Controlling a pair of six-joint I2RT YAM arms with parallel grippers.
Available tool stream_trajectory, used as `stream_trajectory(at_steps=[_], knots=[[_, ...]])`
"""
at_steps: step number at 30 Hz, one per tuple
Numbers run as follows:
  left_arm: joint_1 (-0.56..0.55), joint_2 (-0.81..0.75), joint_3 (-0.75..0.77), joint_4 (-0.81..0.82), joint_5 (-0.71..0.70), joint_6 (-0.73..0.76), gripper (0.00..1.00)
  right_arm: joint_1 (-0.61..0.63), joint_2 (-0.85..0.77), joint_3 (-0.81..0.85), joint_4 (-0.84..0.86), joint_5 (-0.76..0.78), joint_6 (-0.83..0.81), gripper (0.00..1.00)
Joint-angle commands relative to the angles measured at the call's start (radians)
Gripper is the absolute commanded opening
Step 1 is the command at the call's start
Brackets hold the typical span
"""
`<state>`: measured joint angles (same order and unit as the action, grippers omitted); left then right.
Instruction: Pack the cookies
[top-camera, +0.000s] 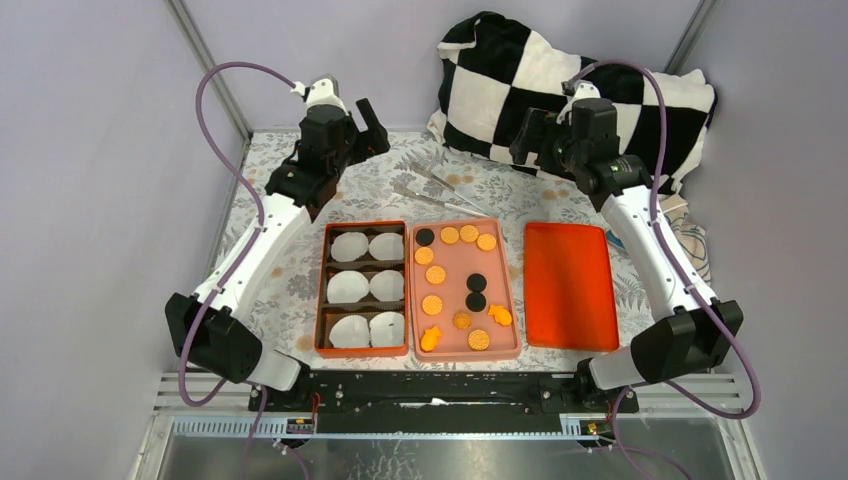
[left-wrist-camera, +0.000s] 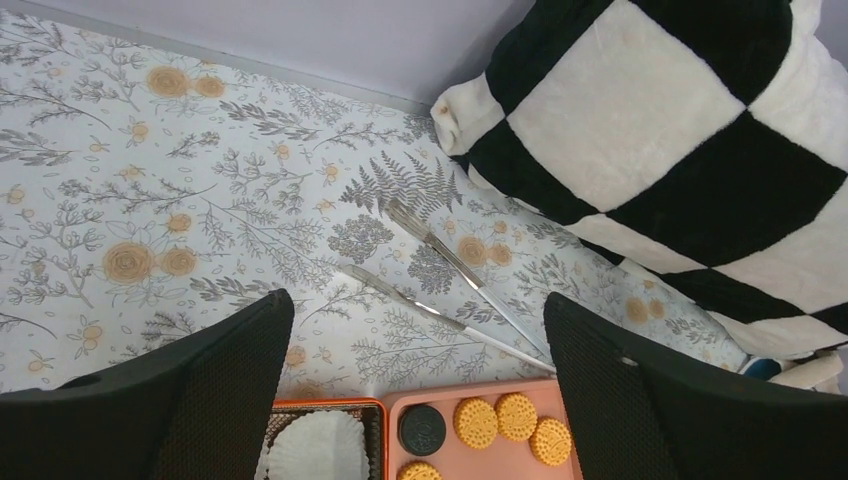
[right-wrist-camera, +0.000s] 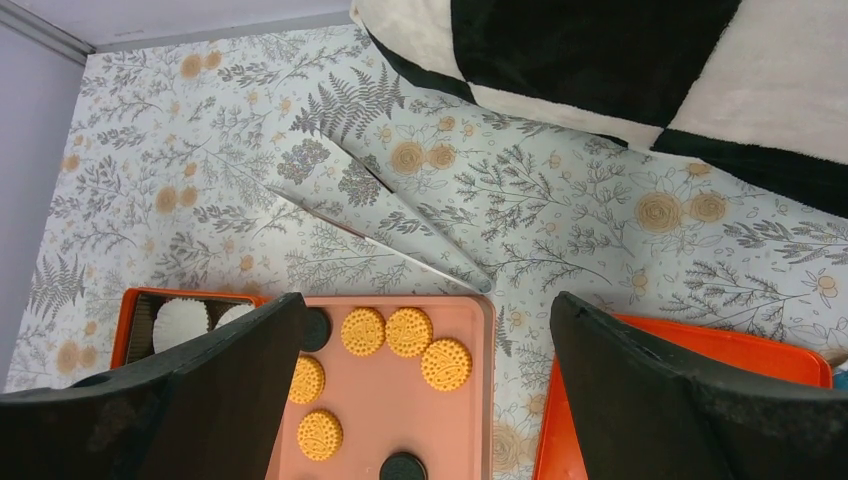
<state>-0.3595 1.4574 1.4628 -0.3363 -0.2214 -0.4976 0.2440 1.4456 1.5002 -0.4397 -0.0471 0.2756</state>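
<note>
Across every view, a floral-printed bench (top-camera: 290, 270). At its far right, a black-and-white checked cushion (top-camera: 520, 80), whole only from above and cut to a few squares in both wrist views.

Next in size, three containers side by side near the arm bases, complete only in the top view: a flat orange tray (top-camera: 568, 285) on the right, a pink tray (top-camera: 458, 262) in the middle, and an orange divided box (top-camera: 322, 290) on the left, just beside the pink tray. From the right wrist, only a corner of the orange tray; from the left wrist, none of it.

Inside the box, six white paper cups (top-camera: 350, 246), two to a row in three rows. Only the far ones visible from the wrists.

Beyond the trays, metal tongs (top-camera: 440, 190) flat on the bench, tips toward the far left, sharpest from the left wrist.

Left fingers (left-wrist-camera: 220, 390) and right fingers (right-wrist-camera: 640, 390) both spread wide apart, gripping nothing, poised over the far part of the bench. Plain in each wrist view, hard to judge from above.

Smallest, the cookies (top-camera: 436, 274), all loose on the pink tray. From above, the full set: golden rounds, three black ones, and two irregular orange shapes toward the near end. From the wrists, only the far-end few, but with a dotted surface texture lost in the top view.
</note>
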Motion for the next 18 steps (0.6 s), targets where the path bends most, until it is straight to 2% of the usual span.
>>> stream_trajectory(at_steps=[1,6,11,18], knots=[[0.000,-0.014,-0.015,0.008,-0.054,0.030,0.99,0.009,0.018,-0.001,-0.002,-0.037,-0.026,1.00],[0.009,0.044,0.031,-0.048,-0.033,0.020,0.99,0.025,0.131,0.086,-0.046,-0.040,-0.078,1.00],[0.041,0.114,0.069,-0.086,0.045,-0.046,0.96,0.090,0.328,0.265,-0.165,0.081,-0.115,1.00],[0.075,0.146,0.031,-0.054,0.116,-0.070,0.96,0.168,0.483,0.304,-0.121,0.093,-0.101,1.00]])
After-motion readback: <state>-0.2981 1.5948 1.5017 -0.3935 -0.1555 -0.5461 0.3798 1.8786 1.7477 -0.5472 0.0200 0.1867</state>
